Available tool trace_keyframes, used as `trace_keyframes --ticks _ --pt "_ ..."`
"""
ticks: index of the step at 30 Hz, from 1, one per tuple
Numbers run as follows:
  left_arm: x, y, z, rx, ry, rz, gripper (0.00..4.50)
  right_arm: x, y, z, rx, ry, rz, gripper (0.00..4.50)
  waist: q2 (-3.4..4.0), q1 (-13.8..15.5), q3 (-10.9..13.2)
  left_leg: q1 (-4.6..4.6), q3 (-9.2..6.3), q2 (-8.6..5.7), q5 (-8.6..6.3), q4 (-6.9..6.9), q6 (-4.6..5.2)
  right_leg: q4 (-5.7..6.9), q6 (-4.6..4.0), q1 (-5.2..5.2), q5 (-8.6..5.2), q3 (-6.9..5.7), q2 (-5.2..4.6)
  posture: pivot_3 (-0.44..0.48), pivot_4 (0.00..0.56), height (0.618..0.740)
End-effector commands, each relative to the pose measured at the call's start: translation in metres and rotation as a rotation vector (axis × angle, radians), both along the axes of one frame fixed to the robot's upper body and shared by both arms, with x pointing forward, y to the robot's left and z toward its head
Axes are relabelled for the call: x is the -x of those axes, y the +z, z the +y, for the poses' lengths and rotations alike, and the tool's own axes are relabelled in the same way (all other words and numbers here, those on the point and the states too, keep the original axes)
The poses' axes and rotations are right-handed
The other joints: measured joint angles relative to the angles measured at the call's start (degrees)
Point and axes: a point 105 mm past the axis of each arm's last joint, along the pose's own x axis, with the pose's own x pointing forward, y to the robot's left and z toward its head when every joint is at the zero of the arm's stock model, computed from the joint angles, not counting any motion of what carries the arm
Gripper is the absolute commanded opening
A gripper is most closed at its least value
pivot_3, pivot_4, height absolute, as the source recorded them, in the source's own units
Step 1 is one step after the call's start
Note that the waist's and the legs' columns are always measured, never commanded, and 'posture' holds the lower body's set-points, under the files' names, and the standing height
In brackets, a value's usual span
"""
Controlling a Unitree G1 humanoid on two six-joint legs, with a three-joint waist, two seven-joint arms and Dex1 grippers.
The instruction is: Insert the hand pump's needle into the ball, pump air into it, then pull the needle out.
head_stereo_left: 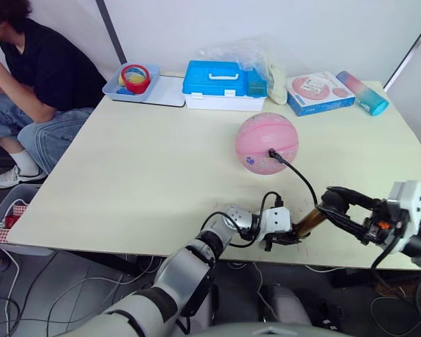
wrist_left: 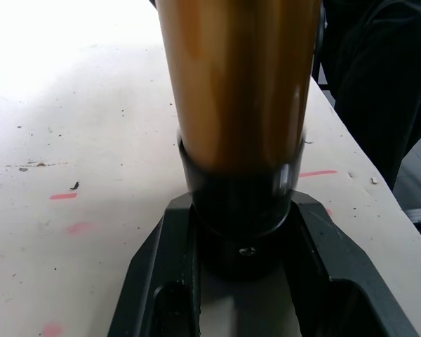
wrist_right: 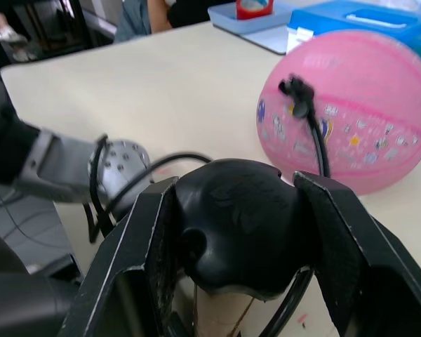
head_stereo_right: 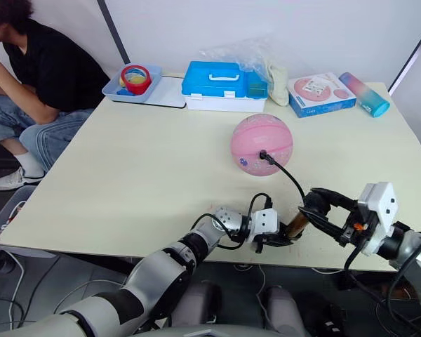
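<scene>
Two end effectors clamp hand pump (head_stereo_left: 307, 222); needle fitting in ball (head_stereo_left: 266, 143); tape rolls in tray (head_stereo_left: 116, 88).

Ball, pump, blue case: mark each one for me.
ball (head_stereo_left: 261, 139): left eye view, pink upper side.
pump (wrist_left: 240, 105): left wrist view, bronze barrel.
blue case (head_stereo_left: 214, 77): left eye view, lid by the handle.

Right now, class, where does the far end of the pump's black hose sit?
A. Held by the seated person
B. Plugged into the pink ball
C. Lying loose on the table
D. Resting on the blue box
B: the hose arcs up from the hand pump and its fitting sits in the ball.
</scene>
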Motion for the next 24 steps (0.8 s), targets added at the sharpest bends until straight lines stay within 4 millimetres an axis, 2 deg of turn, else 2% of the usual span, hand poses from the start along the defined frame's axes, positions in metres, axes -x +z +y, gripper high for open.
trace_keyframes --ticks 1,10,16,21,23,24 --pt "0.013 -0.007 -0.008 -0.012 -0.044 0.029 1.08 0.007 0.035 -0.003 -0.009 0.033 -0.071 2.03 0.03 0.0 0.0 0.00 0.00 0.00 0.00 0.00 0.00 0.00 0.00 0.00 0.00 0.00 0.00 0.000 0.150 0.740" --pt "0.016 -0.008 -0.008 -0.018 -0.056 0.028 1.08 0.017 0.093 -0.007 -0.029 0.076 -0.131 2.03 0.07 0.0 0.1 -0.01 0.02 -0.02 0.00 0.00 0.00 0.00 0.00 0.00 0.00 0.02 -0.02 0.000 0.150 0.740" --pt "0.017 -0.008 -0.010 -0.011 -0.057 0.030 1.08 0.020 0.119 -0.014 -0.027 0.075 -0.164 2.03 0.07 0.1 0.1 -0.03 0.03 -0.02 0.00 0.00 0.00 -0.01 0.00 0.00 0.00 0.02 -0.03 0.000 0.150 0.740" --pt "0.017 -0.008 -0.009 -0.010 -0.057 0.030 1.08 0.019 0.120 -0.009 -0.014 0.100 -0.135 2.03 0.17 0.2 0.2 -0.04 0.04 -0.04 0.00 0.01 0.01 0.00 0.01 -0.01 0.01 0.05 -0.05 0.000 0.150 0.740" --pt "0.018 -0.009 -0.009 -0.011 -0.057 0.031 1.08 0.016 0.113 -0.007 -0.014 0.095 -0.117 2.03 0.18 0.2 0.2 -0.06 0.04 -0.04 0.00 0.01 0.01 -0.01 0.00 -0.02 0.00 0.05 -0.05 0.000 0.150 0.740" --pt "0.018 -0.009 -0.009 -0.011 -0.057 0.031 1.08 0.013 0.099 -0.005 0.024 0.087 -0.084 2.03 0.18 0.2 0.2 -0.06 0.04 -0.04 0.00 0.01 0.01 -0.01 0.00 -0.02 0.00 0.04 -0.04 0.000 0.150 0.740"
